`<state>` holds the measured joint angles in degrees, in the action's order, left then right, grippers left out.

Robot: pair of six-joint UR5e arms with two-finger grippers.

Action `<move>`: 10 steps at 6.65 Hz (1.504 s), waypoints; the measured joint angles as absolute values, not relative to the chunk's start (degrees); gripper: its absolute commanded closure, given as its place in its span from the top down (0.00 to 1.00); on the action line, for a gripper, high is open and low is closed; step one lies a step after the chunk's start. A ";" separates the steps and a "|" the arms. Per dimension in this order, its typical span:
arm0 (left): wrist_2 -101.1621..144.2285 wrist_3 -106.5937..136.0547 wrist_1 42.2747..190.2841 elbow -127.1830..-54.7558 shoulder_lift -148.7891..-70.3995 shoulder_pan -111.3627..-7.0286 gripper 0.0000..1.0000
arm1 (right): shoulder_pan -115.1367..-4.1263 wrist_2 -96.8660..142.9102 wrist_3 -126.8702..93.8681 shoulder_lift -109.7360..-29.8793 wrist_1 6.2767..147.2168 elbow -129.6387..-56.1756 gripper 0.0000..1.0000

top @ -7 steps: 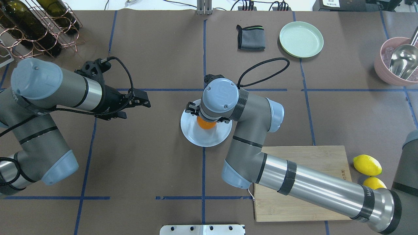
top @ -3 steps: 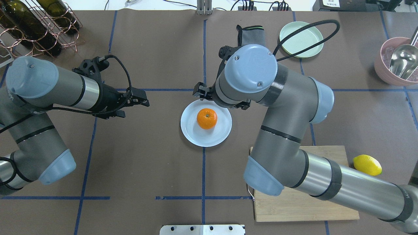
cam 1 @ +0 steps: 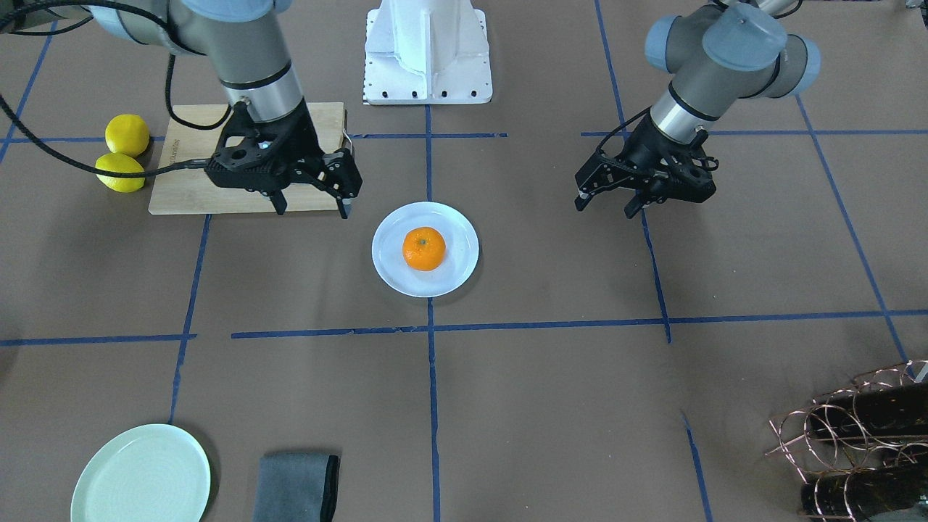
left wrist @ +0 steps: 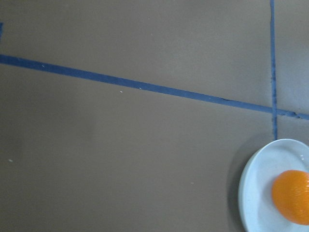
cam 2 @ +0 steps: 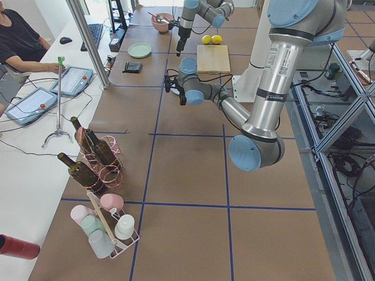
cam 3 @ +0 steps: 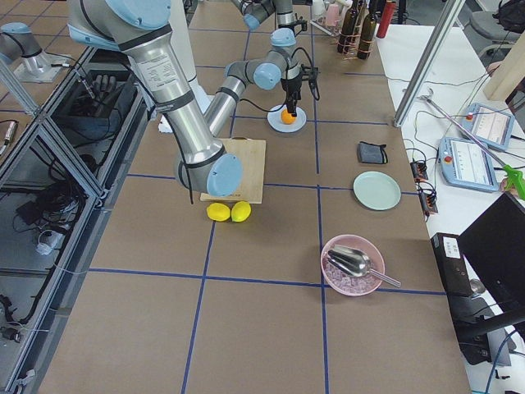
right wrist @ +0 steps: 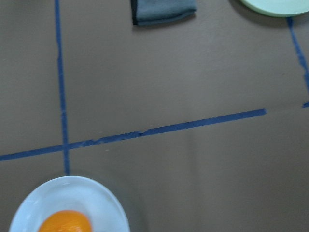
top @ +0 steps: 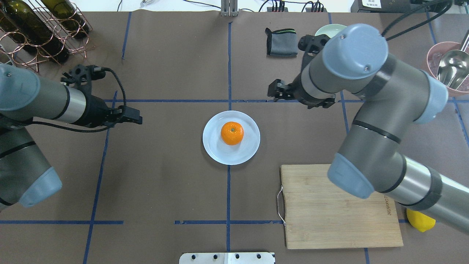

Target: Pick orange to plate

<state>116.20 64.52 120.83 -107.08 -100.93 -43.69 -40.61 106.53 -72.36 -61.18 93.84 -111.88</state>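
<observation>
On the brown paper tabletop (top: 165, 165), the rectangular wooden cutting board (top: 329, 212) bears a small edge stamp (top: 384, 200), unreadable. The front-facing view shows the right gripper (cam 1: 313, 210) and left gripper (cam 1: 604, 209) with fingers spread wide, empty. The round white plate (top: 214, 150) holds the small bright orange (top: 232, 133) centrally.

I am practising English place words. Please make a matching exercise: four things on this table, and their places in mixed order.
1. small round orange fruit
2. two yellow lemons
3. folded grey cloth
4. silver metal scoop

A. in the pink bowl
B. on the round white plate
C. beside the wooden board
D. beside the pale green plate

Pairs: 1-B, 2-C, 3-D, 4-A.
</observation>
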 measured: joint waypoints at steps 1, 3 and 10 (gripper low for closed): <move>117.07 55.51 120.75 -106.98 -97.68 -47.42 1.00 | -43.86 107.70 -66.39 -65.72 93.64 -112.65 1.00; 124.28 38.18 120.63 -105.88 -92.07 -59.23 1.00 | -53.86 113.85 -49.49 -73.01 93.69 -112.36 1.00; 137.37 -4.46 89.41 -101.39 -90.23 -89.40 1.00 | -86.53 128.86 10.39 -80.06 107.19 -100.96 1.00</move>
<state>137.37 -4.46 89.41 -101.39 -90.23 -89.40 -86.53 128.86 10.39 -80.06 107.19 -100.96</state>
